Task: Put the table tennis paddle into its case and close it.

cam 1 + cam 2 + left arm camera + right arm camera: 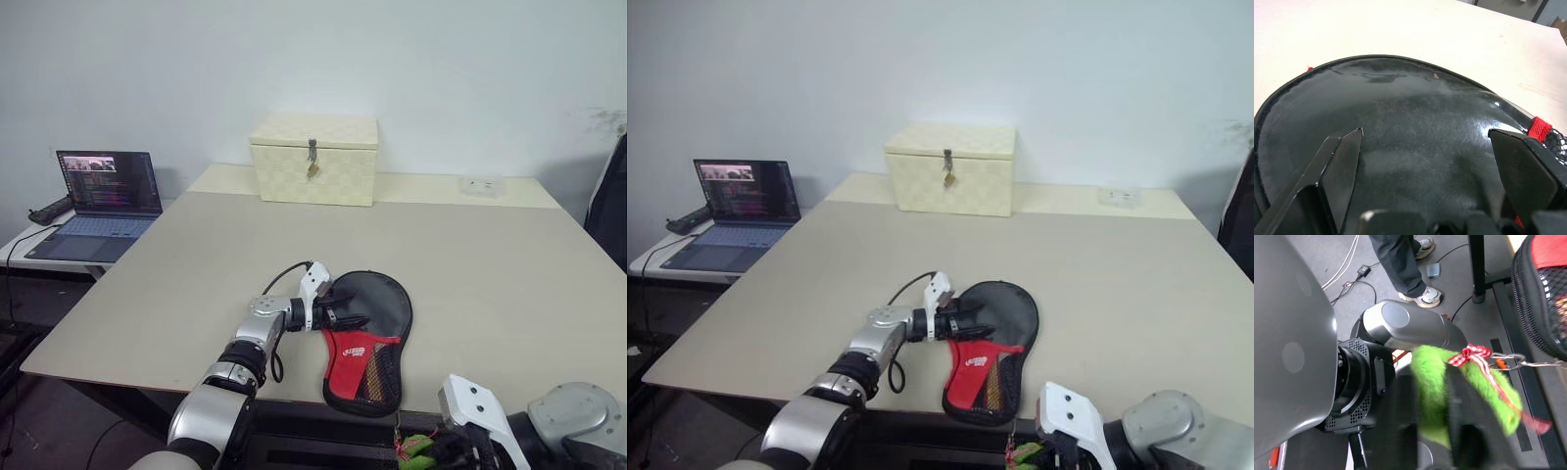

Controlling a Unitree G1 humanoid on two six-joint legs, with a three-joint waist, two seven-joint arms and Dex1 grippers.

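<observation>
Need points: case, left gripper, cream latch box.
case (355,354): left eye view, on the red logo panel.
left gripper (355,309): left eye view, midway between its black fingertips, over the case's round end.
cream box (284,168): left eye view, on the front wall, beside the latch.

Beige table (490,294): black-and-red case (367,338) lies at near edge, cream woven box (314,158) at far edge, small white object (481,184) at far right.

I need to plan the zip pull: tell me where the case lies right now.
The case lies at the table's near edge, slightly right of centre in the head views, its mesh end overhanging the edge, with the left gripper over its black top.
</observation>
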